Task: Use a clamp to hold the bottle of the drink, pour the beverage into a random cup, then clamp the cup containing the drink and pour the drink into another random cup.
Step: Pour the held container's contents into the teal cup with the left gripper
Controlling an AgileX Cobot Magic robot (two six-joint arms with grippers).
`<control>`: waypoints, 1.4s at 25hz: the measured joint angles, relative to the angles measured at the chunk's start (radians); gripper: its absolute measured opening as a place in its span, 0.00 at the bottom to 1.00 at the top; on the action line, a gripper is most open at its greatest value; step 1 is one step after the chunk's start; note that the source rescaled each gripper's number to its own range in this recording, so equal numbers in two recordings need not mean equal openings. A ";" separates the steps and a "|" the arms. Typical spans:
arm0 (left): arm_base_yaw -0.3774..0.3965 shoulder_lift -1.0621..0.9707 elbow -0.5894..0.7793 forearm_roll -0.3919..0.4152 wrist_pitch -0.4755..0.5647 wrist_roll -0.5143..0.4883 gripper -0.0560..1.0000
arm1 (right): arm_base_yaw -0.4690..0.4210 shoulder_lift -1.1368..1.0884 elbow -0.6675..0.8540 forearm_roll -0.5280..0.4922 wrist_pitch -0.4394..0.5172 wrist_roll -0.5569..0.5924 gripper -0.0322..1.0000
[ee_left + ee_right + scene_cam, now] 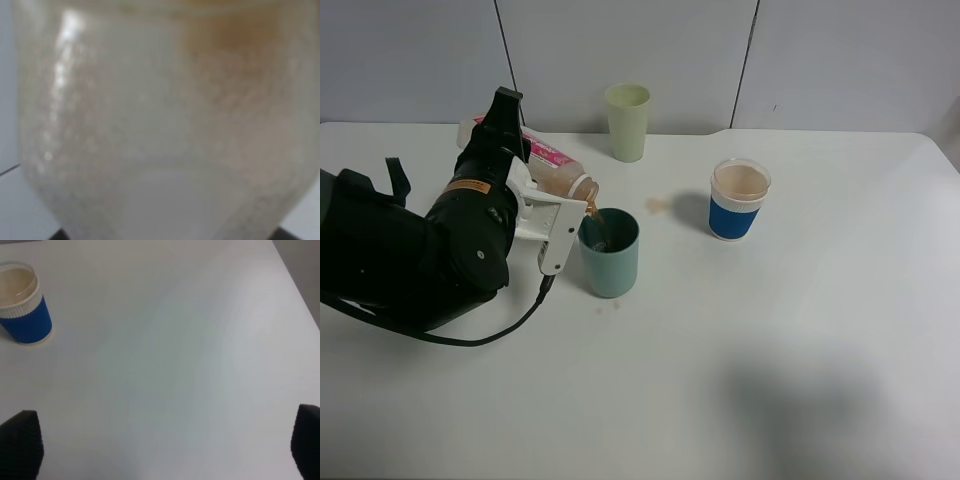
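Our left gripper (pixel 542 203) is clamped on the bottle (pixel 556 172), its black fingers pressed to either side of the clear body. In the left wrist view the bottle (pixel 160 125) fills the picture, too close to be sharp. The bottle lies tipped well over, its long axis running from the back left corner of the tabletop (pixel 800 380) toward the middle, neck lowest. The mouth sits just above the back-left part of the rim of the teal-green tumbler (pixel 610 255), and a thin brown thread of beverage (pixel 592 208) drops into it.

We judge the first pour to be under way, so what matters next is keeping the mouth over the rim.

Outward from the tumbler, toward the right edge and a little further back, stands the blue-banded cup (pixel 739 200), well apart. A small brown spot (pixel 658 205) marks the tabletop between them. The pale yellow-green cup (pixel 627 120) stands near the back edge.

Our right gripper (pixel 162 447) stands wide and holds nothing. It looks at the blue-banded cup (pixel 22 310) from a distance. For clamping the tumbler, our left arm is the nearer.
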 joint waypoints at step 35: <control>0.000 0.000 0.000 0.198 -0.013 0.123 0.12 | 0.000 0.000 0.000 0.000 0.000 0.000 0.99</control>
